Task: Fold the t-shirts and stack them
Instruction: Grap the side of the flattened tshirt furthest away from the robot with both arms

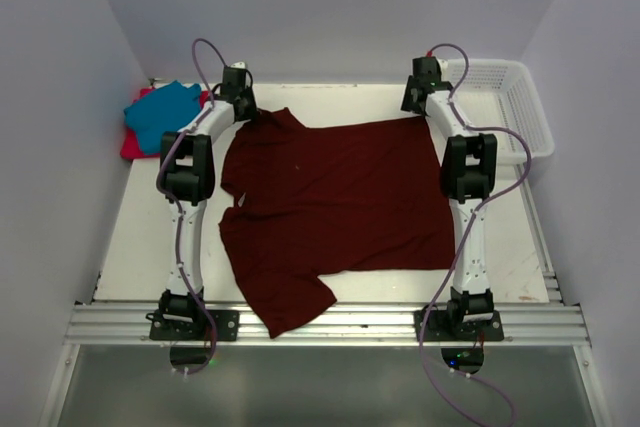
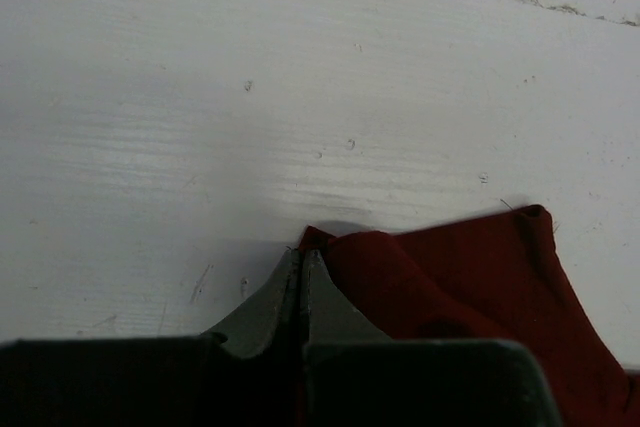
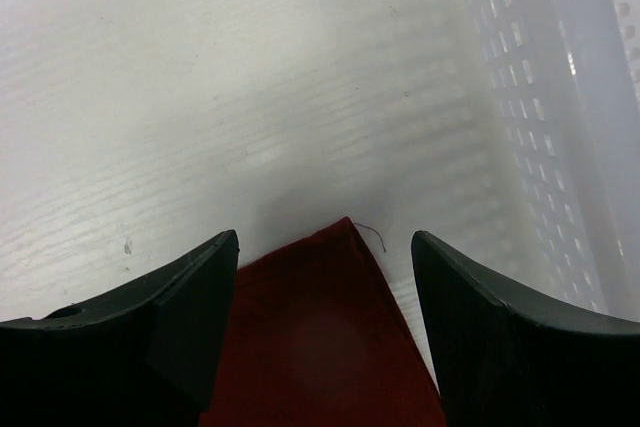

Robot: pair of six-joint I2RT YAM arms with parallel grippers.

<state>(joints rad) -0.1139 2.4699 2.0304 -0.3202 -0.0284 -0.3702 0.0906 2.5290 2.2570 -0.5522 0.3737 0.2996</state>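
- Top external view: the maroon t-shirt (image 1: 340, 207) lies spread almost flat on the white counter (image 1: 140, 237), between the two arms. One sleeve hangs toward the near edge. The teal t-shirt (image 1: 165, 112) sits folded on the red-pink t-shirt (image 1: 133, 144) in the far left corner, and the white mesh basket (image 1: 520, 107) stands at the far right. The left gripper (image 1: 243, 107) is at the shirt's far left corner, and the right gripper (image 1: 415, 105) is at its far right corner.
- Left wrist view: the left gripper (image 2: 301, 259) has its jaws pressed together, with a sliver of maroon cloth (image 2: 450, 287) nipped at the tips. The fabric beside it is rucked into a raised fold.
- Right wrist view: the right gripper (image 3: 322, 237) stands wide open and grips nothing. Its jaws straddle the shirt's pointed corner (image 3: 320, 327), which lies flat on the counter just beside the basket wall (image 3: 560, 147).
- Handling, as a judgement: the shirt looks light, limp and thin, so it should drape and drag rather than hold a shape. The best holds are probably pinches at hem or shoulder corners, taken low against the counter. Both far corners would need lifting together so the fold stays straight.
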